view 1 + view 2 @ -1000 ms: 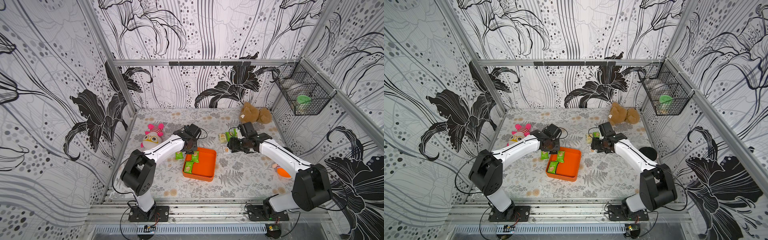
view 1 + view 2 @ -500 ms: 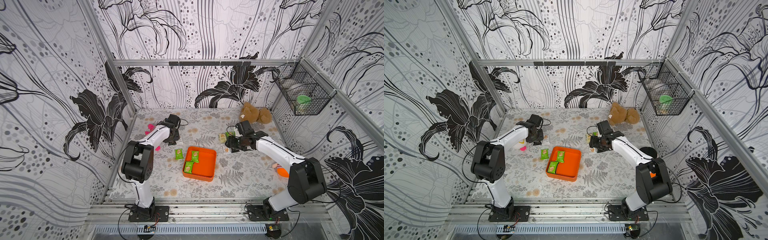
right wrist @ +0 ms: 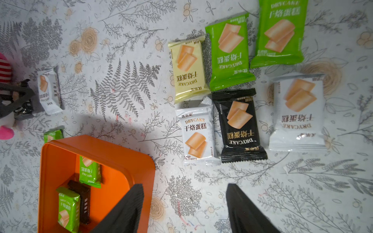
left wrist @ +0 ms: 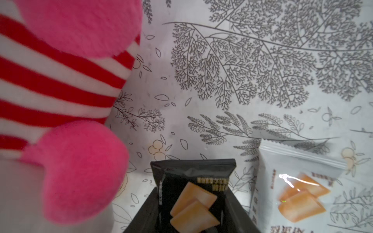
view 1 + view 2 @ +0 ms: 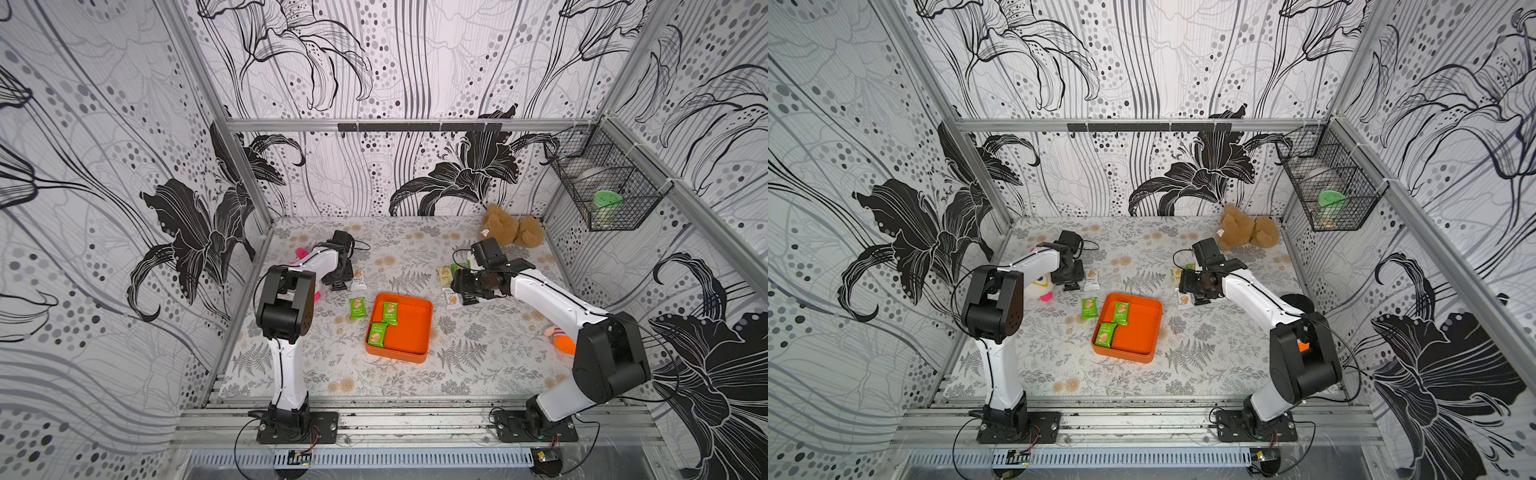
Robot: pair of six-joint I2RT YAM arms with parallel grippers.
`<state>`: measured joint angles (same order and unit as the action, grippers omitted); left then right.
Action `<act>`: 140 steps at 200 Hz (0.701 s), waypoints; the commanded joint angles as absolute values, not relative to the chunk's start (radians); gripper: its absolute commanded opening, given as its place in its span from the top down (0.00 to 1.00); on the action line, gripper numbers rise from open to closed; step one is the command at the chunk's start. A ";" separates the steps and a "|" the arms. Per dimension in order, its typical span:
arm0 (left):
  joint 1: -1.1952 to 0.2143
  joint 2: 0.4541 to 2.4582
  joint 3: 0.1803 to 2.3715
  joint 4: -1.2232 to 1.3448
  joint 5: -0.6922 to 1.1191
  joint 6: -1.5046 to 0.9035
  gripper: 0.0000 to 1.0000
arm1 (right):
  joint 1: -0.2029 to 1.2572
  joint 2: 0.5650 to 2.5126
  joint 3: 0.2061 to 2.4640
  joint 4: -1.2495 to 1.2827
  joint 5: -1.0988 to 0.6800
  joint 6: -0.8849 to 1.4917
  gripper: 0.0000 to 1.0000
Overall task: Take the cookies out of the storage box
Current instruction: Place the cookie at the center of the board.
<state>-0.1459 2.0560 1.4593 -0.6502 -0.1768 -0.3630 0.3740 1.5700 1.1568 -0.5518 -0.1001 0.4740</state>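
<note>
a: entry starts at the far left of the desk [image 5: 478, 365]. what lies there?

b: a pink striped plush [image 4: 60, 90]. the left pincer [image 5: 338, 284] sits low just beside it, closed on a black packet [image 4: 181, 173]. the left wrist view shows that packet pressed between both fingers [image 4: 141, 217].

a: next to it?

b: a white packet [image 5: 358, 279], flat on the desk, just beside the held one and apart from the plush.

a: moving right.

b: a loose green packet [image 5: 357, 307] lies on the desk just outside the left wall of the storage box [image 5: 411, 332]. the orange box sits flat at mid-desk. both top views show a far green packet [image 5: 390, 312] and a near green packet [image 5: 377, 333] in its left half. the right wrist view adds a dark packet [image 3: 83, 199] against the near one. whether it is under or beside it cannot be told.

a: and the right arm?

b: the right pincer [image 3: 184, 201] is open, its fingers [image 3: 125, 209] well apart with nothing between them. it is above the desk near the box's far right corner. beyond it six cookies lie flat in a cluster: a pale yellow packet [image 3: 188, 68], two green, two white and one black.

a: far right?

b: a brown teddy bear [image 5: 513, 226] in the back corner and a wire basket [image 5: 602, 187] on the right wall.
</note>
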 commanded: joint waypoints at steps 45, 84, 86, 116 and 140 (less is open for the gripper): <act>-0.135 2.038 1.394 -0.580 -0.147 -0.369 0.44 | 0.368 1.580 1.184 -0.600 -0.074 0.446 0.29; -0.135 1.955 1.374 -0.603 -0.156 -0.386 0.40 | 0.368 1.553 1.177 -0.602 -0.074 0.439 0.29; -0.135 1.949 1.372 -0.606 -0.156 -0.387 0.40 | 0.368 1.551 1.176 -0.601 -0.074 0.440 0.29; -0.146 1.839 1.350 -0.647 -0.125 -0.411 0.40 | 0.368 1.517 1.143 -0.579 -0.085 0.439 0.29; -0.190 1.746 1.319 -0.678 -0.112 -0.443 0.40 | 0.368 1.489 1.106 -0.551 -0.104 0.443 0.29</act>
